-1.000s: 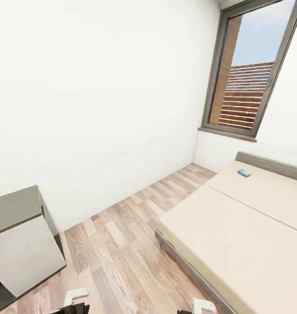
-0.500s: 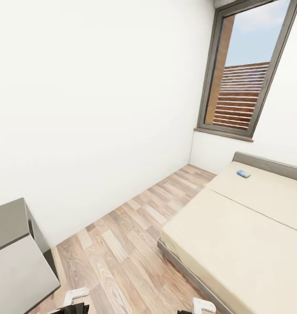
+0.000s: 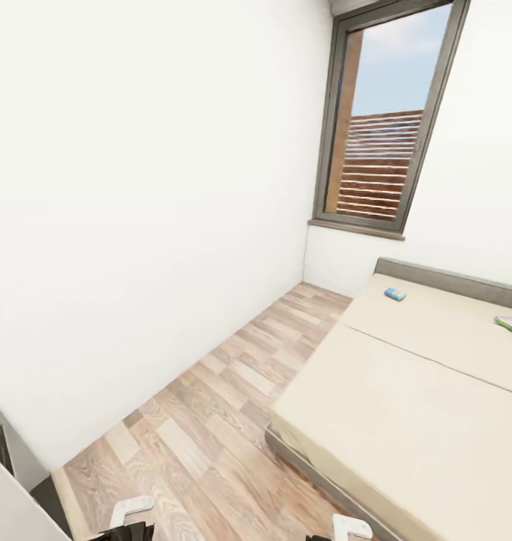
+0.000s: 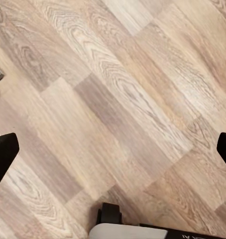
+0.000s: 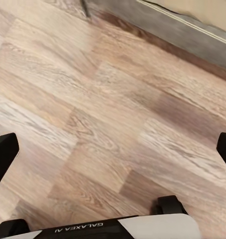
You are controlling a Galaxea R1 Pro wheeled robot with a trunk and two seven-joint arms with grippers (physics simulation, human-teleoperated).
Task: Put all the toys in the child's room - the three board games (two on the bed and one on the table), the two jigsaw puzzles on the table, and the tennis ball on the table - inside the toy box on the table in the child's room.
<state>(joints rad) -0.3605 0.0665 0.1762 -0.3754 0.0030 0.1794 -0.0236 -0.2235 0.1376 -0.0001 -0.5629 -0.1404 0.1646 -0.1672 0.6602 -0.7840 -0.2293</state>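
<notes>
Two board games lie on the bed (image 3: 406, 421): the blue one (image 3: 395, 294) near the headboard (image 3: 451, 279), the green one (image 3: 511, 322) at the head view's right edge. Both sit well away from the near edge. Your left gripper (image 4: 113, 152) and right gripper (image 5: 113, 154) hang over the wood floor (image 3: 210, 421) with fingers spread wide, holding nothing. Approaching too quickly risks driving the base into the bed frame (image 5: 192, 30), which lies close beside the right arm.
</notes>
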